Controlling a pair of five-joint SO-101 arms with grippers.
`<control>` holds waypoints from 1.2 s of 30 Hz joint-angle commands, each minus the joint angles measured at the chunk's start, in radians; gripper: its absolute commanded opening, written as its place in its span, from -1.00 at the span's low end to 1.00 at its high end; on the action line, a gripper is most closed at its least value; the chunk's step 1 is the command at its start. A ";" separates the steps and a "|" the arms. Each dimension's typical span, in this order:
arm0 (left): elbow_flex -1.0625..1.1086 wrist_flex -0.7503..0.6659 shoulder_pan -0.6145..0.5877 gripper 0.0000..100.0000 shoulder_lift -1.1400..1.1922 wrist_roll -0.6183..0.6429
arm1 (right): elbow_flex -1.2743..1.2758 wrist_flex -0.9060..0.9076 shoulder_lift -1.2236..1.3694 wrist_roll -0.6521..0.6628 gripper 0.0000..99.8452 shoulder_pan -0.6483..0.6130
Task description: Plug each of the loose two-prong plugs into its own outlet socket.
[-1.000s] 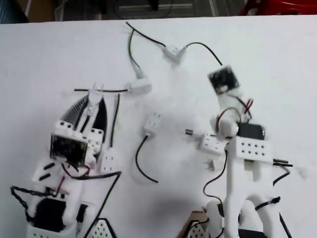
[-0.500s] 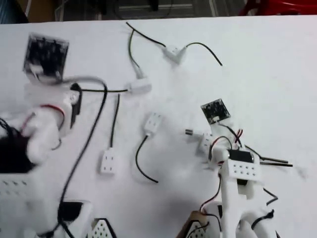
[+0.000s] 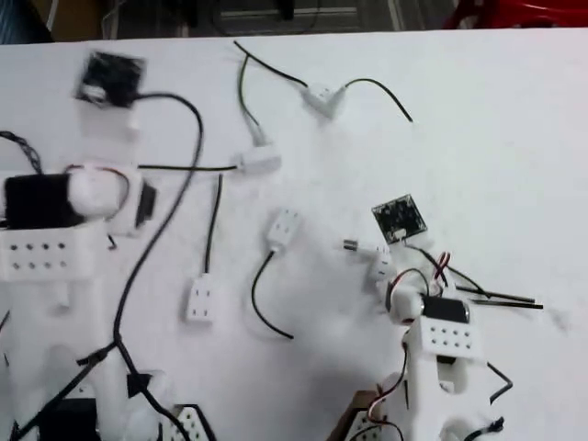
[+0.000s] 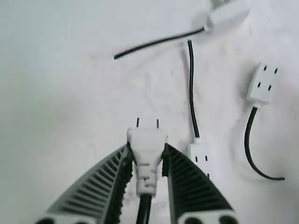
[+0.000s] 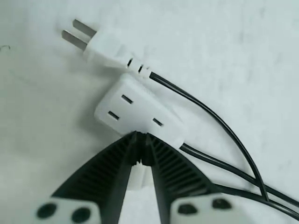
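Two plugs look seated already; the left gripper (image 4: 145, 153) pinches another plug (image 4: 147, 139), and the right gripper (image 5: 140, 140), pressed together, touches a socket (image 5: 135, 109).

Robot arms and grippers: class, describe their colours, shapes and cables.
The left arm and right arm are white plastic with black motors, black cables and thin red wires, a black square board at each wrist. The left gripper has grey ribbed fingers, the right gripper black ribbed ones.
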 commanded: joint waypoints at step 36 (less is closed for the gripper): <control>0.621 -0.057 0.275 -0.95 -0.074 0.404 | 0.086 -0.022 -0.156 0.005 -0.96 -0.013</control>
